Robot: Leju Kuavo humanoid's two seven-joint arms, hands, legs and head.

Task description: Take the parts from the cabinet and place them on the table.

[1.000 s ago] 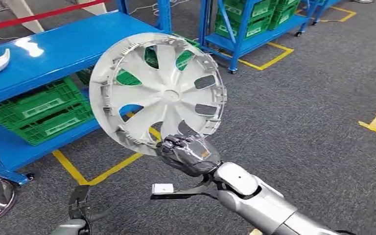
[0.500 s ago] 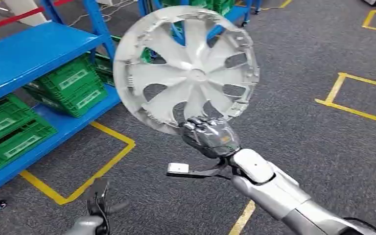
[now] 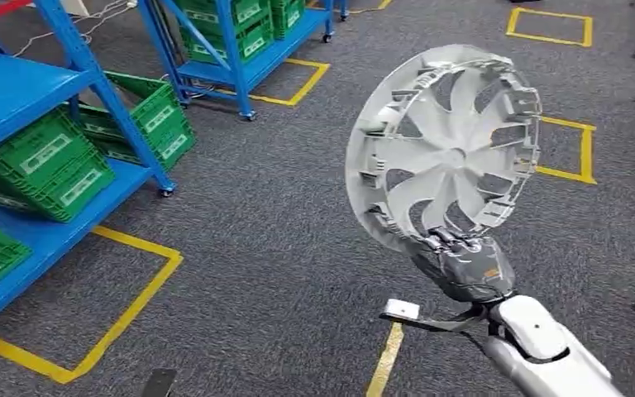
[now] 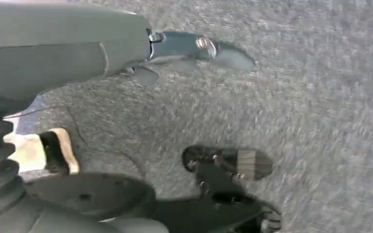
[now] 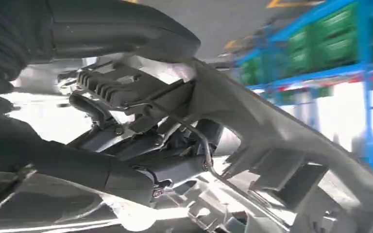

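we see our right hand [image 3: 465,266] gripping a silver hubcap [image 3: 445,147] by its lower rim, holding it upright in the air above the grey carpet floor [image 3: 281,248], with its ribbed inner side and clips turned toward us. in the right wrist view the thumb and dark fingers [image 5: 141,174] clamp the hubcap's rim [image 5: 252,126] from both sides. the hubcap is well apart from the blue shelving rack [image 3: 25,91] on our left, which carries green plastic crates [image 3: 41,161] on its lower shelf. a second blue rack [image 3: 231,41] with more green crates stands farther back. yellow tape lines [image 3: 124,306] mark boxes on the floor. our left hand [image 4: 77,53] hangs over the carpet in the left wrist view; it holds nothing that we can see, but we cannot tell how its fingers lie.
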